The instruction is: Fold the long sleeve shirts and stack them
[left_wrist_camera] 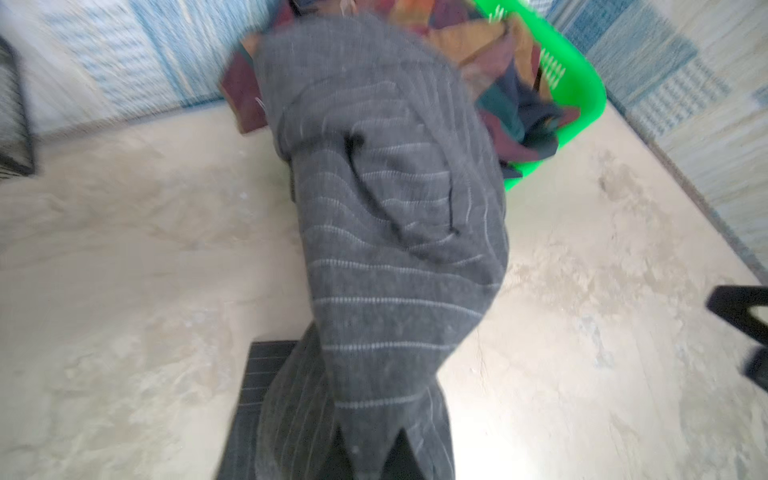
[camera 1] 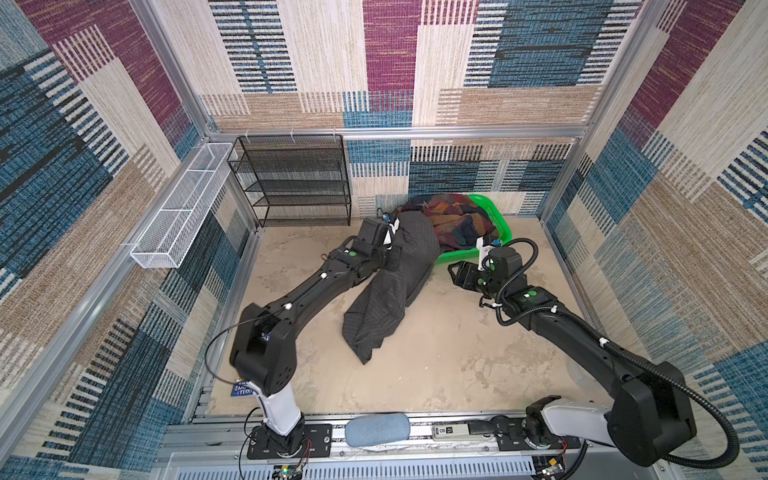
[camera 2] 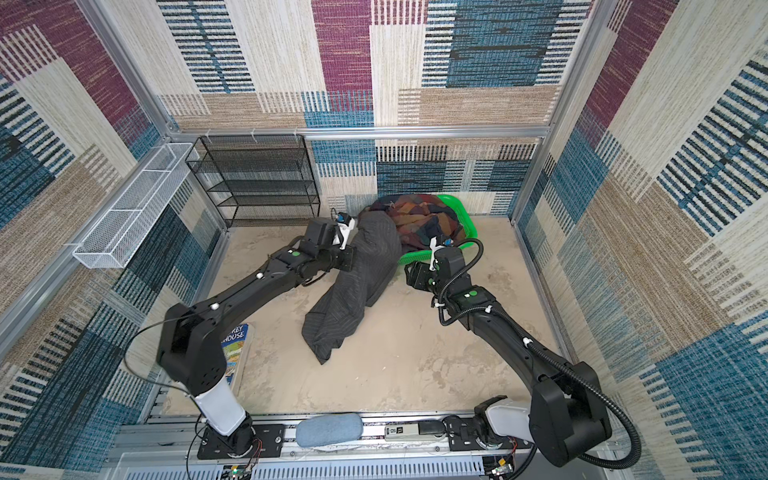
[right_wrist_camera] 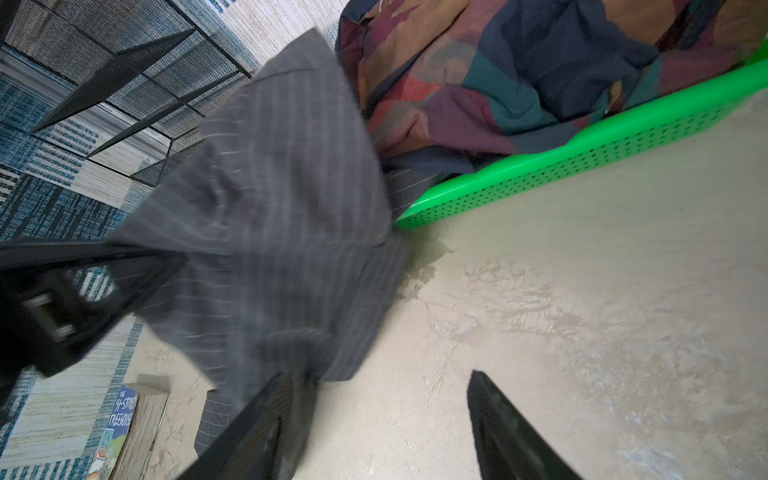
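The task looks barely begun: the left gripper [camera 1: 394,252] is clamped on the charcoal pinstriped shirt [camera 1: 390,291], which trails unfolded from the green basket [camera 1: 502,228] onto the worktop [camera 1: 436,353] at mid-frame, while the plaid shirt [camera 1: 453,220] lies heaped in the basket and the right gripper [right_wrist_camera: 380,374] hangs open and empty.

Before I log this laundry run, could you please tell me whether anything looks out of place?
The grey pinstriped shirt hangs half out of the green basket, trailing bunched across the table. A book lies at the table's left edge, unrelated to laundry.
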### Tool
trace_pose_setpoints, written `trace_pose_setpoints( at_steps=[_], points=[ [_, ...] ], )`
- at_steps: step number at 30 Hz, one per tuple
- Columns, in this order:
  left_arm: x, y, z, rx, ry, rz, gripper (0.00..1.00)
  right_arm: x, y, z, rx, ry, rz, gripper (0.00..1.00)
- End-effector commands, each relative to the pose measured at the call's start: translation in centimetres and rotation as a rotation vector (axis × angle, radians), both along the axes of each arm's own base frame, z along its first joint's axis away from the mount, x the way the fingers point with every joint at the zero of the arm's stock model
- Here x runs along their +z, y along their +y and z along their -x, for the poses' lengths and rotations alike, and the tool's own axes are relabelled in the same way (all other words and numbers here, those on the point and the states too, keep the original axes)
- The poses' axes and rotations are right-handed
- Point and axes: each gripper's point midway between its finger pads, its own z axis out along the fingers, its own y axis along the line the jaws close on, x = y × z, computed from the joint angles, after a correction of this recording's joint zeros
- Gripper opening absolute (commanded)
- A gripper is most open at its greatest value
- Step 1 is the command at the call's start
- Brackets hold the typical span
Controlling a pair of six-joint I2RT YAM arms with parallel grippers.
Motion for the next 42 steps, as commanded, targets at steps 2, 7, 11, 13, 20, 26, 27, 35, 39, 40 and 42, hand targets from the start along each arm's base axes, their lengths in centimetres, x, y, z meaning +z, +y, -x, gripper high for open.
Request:
trace_pose_setpoints(
  at_steps=[2, 7, 11, 13, 20, 26, 27, 35, 39, 40, 42],
  points=[
    [2.5, 4.7, 1.8, 0.167, -0.084, -0.027, 0.00, 1.0, -0.2, -1.4, -0.033, -0.045, -0.012, 0.70],
    [2.0, 9.0, 4.0, 0.292, -0.088, -0.100, 0.00, 1.7, -0.5, -3.3, -0.063, -0.055, -0.006, 0.70],
    [2.3, 12.7, 6.1, 0.406, -0.110, -0.107, 0.00, 1.8, -0.5, -5.2, -0.074, -0.057, -0.019, 0.70],
    [3.0, 14.5, 7.2, 0.451, -0.131, -0.114, 0.00, 1.6, -0.2, -6.1, -0.069, -0.052, -0.017, 0.69],
    [8.3, 19.6, 10.9, 0.569, -0.263, -0.102, 0.00, 0.3, 0.9, -8.7, -0.039, -0.029, 0.016, 0.68],
    [10.6, 21.6, 12.4, 0.632, -0.315, -0.096, 0.00, -0.5, 1.4, -10.1, -0.016, -0.013, 0.050, 0.67],
    [10.9, 21.7, 12.5, 0.635, -0.324, -0.090, 0.00, -0.5, 1.5, -10.3, -0.010, -0.013, 0.054, 0.67],
    [8.1, 19.3, 10.6, 0.576, -0.248, -0.039, 0.00, -1.6, 4.5, -11.5, 0.058, 0.003, 0.171, 0.66],
    [5.4, 14.1, 8.7, 0.406, -0.145, 0.110, 0.00, -2.5, 7.5, -12.4, 0.099, 0.002, 0.257, 0.65],
    [4.6, 12.7, 8.3, 0.357, -0.107, 0.135, 0.03, -2.8, 8.3, -12.8, 0.112, 0.001, 0.273, 0.65],
    [3.4, 11.1, 8.0, 0.304, -0.039, 0.160, 0.21, -3.5, 9.6, -13.6, 0.128, 0.008, 0.301, 0.65]
  ],
)
